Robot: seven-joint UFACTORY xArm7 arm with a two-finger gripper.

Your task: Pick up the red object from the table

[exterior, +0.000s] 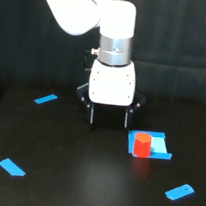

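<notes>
The red object, a small chunky red-orange block, stands on a flat blue square piece on the black table, right of centre in the exterior view. My gripper hangs above the table behind and to the left of the block, apart from it. Its two dark fingers point down with a wide gap and nothing between them, so it is open.
Flat blue pieces lie around the table: one strip at the back left, one at the front left, one at the front right. The white arm comes down from the top.
</notes>
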